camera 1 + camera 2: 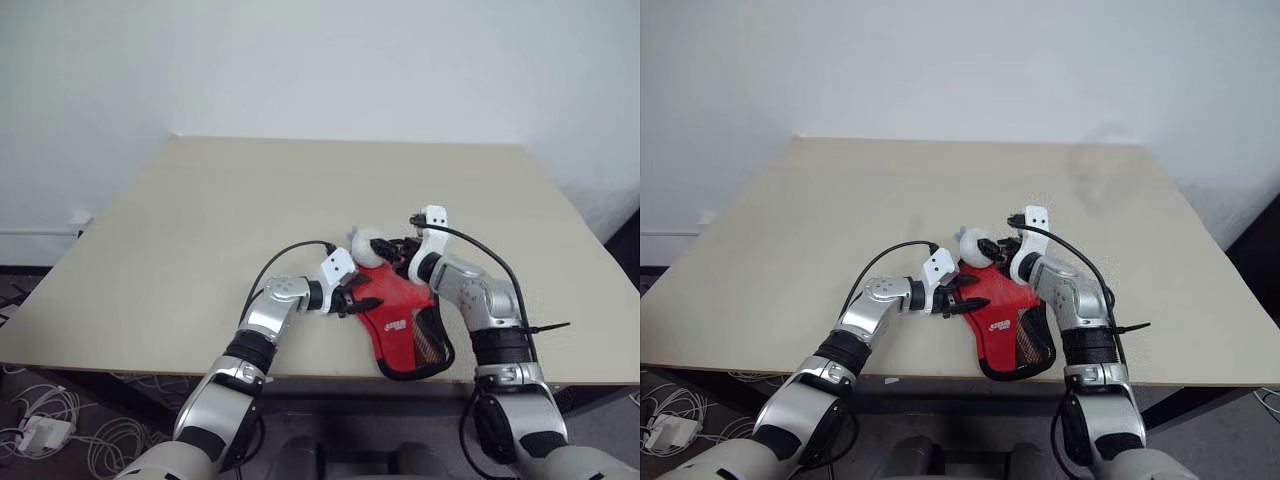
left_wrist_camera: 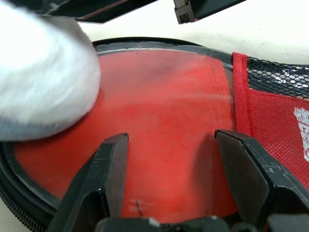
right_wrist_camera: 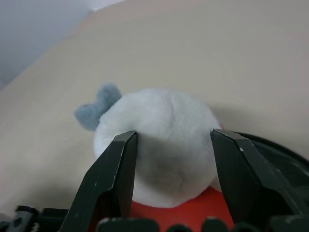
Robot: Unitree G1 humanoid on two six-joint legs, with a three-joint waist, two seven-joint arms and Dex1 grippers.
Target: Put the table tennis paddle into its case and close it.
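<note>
The case (image 1: 400, 322) lies red side up near the table's front edge, with black trim, a mesh pocket and a small white logo. A pale grey fluffy lump (image 1: 368, 245) sits at its far end. My left gripper (image 1: 358, 298) reaches in from the left. Its open fingers hover just over the red fabric (image 2: 169, 121), with nothing between them. My right gripper (image 1: 396, 250) comes in from the right at the lump (image 3: 164, 130), its fingers (image 3: 120, 164) apart on either side of it and not squeezing it. The table tennis paddle is hidden.
The beige table (image 1: 250, 200) stretches far ahead and to both sides of the case. Its front edge runs just below the case. A white wall stands behind. Cables and a power adapter (image 1: 40, 425) lie on the floor at the lower left.
</note>
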